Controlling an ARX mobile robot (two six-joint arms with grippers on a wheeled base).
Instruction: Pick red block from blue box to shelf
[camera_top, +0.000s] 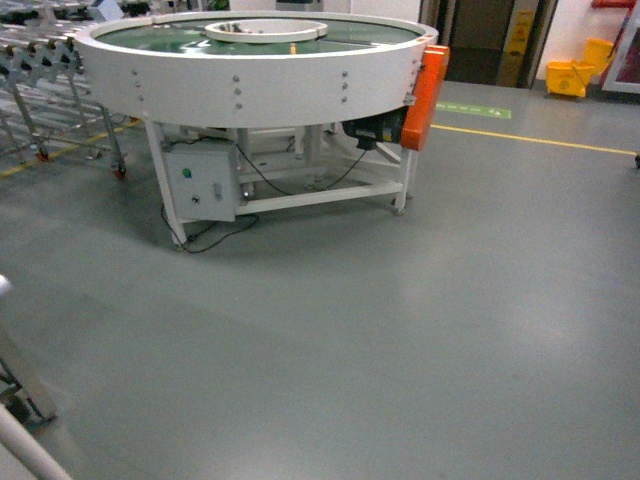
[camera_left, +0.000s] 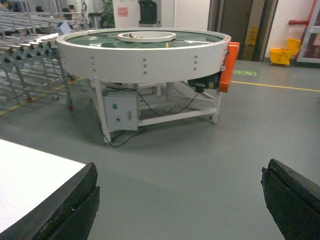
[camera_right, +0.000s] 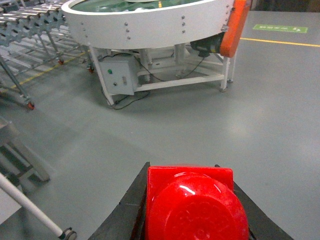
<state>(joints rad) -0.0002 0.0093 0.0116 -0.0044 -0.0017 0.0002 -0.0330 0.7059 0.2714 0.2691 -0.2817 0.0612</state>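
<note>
Right pincer (camera_right: 192, 220) clamped on the red block (camera_right: 192, 202), black fingers (camera_right: 122, 215) pressed against both of its sides, filling the bottom of the right wrist view above bare grey floor (camera_right: 200, 130). Left pincer (camera_left: 180, 200) spread wide, holding nothing, one dark finger (camera_left: 65, 207) low on the left and the other low on the right of its own view, with a white flat panel (camera_left: 30, 175) just beside the left one. Neither pincer visible from the head camera.

Farther out across the floor, a round white conveyor table (camera_top: 250, 75) with a green top, standing on white legs; a grey control box (camera_top: 203, 180) fixed at its near-left leg, black cables trailing to the floor, an orange cover (camera_top: 425, 95) with a dark motor on its right edge. Left of the table, the shelf (camera_top: 40, 60) of silver steel rails and rollers on castor legs. Well beyond, a yellow floor line (camera_top: 530, 138) and a yellow mop bucket (camera_top: 578, 72) near the back wall.
</note>
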